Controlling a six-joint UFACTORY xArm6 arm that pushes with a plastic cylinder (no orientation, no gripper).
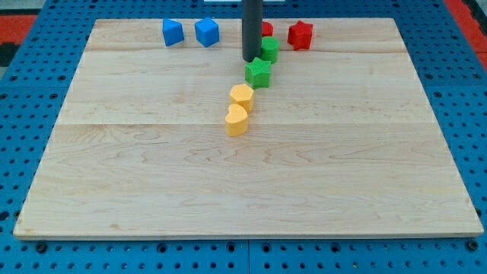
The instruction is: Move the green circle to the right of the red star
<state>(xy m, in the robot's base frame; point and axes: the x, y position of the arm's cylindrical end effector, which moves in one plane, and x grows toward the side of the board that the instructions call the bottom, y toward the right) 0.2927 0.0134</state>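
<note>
**A:** Where does my tip stand?

**B:** Just beside the green circle, on its view-left flank. It is a plain rod, with no jaws to spread or press together.

**A:** And the goal?

**B:** The red star lies near the circle, toward the view's upper right. A push toward the view's right, passing below the star, likely suits. The green star sits just below the tip. The worktop beyond the red star is bare wood.

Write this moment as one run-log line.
my tip: touching green circle at its left | red star: right of circle | move: not yet done
</note>
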